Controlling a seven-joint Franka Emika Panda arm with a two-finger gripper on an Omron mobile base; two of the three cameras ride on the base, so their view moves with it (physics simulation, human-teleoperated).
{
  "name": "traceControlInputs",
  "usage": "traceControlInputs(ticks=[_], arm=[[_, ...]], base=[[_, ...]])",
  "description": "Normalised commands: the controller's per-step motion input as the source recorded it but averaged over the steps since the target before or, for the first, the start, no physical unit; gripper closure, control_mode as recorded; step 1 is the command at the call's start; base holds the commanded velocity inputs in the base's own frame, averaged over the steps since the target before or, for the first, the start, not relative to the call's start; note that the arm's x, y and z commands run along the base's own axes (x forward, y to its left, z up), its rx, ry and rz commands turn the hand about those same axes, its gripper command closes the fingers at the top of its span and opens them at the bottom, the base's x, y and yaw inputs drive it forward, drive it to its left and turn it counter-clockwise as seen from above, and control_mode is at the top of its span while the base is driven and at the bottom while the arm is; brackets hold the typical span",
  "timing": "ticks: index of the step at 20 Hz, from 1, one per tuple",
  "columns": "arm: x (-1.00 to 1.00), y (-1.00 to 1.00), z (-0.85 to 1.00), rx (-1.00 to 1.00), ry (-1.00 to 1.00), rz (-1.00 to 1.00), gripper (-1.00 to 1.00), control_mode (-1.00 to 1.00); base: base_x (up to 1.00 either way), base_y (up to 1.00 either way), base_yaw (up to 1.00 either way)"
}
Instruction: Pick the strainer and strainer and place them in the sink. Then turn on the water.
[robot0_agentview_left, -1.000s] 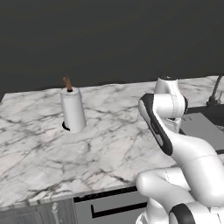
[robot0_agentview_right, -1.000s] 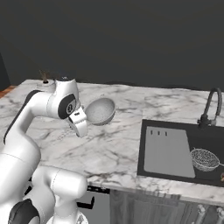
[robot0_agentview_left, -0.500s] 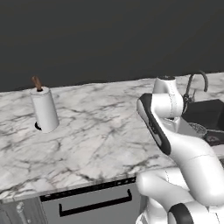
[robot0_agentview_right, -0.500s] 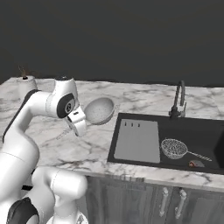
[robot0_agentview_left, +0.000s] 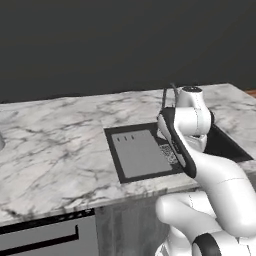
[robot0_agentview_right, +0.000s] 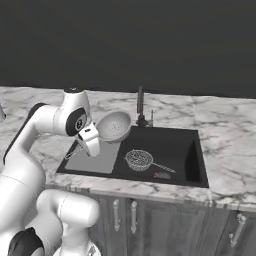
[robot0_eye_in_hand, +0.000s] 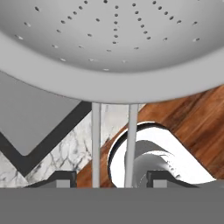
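Strainer (robot0_agentview_right: 114, 127) in gripper (robot0_agentview_right: 95, 145), over sink (robot0_agentview_right: 192, 160)

wall: you face a plain dark grey wall (robot0_agentview_right: 150, 40) behind the table; no window in it
table: you see white marble with grey veins (robot0_agentview_left: 55, 145); it runs the full width
cabinets: grey doors with slim bar handles (robot0_agentview_right: 150, 220) under the table edge
floor: brown wood planks (robot0_eye_in_hand: 192, 118) in your hand view
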Motion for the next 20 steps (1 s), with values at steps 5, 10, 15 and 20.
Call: traceControlInputs(ticks=[5, 10, 15, 20], arm=[[0.0, 0.0, 0.0, 0.0, 0.0, 0.0, 1.0, 1.0], [0.0, 0.0, 0.0, 0.0, 0.0, 0.0, 1.0, 1.0], [0.0, 0.0, 0.0, 0.0, 0.0, 0.0, 1.0, 1.0], [0.0, 0.0, 0.0, 0.0, 0.0, 0.0, 1.0, 1.0]], base=[[-0.01, -0.98, 0.0], [-0.02, -0.88, 0.0], [0.05, -0.49, 0.02], [0.35, -0.14, 0.06]])
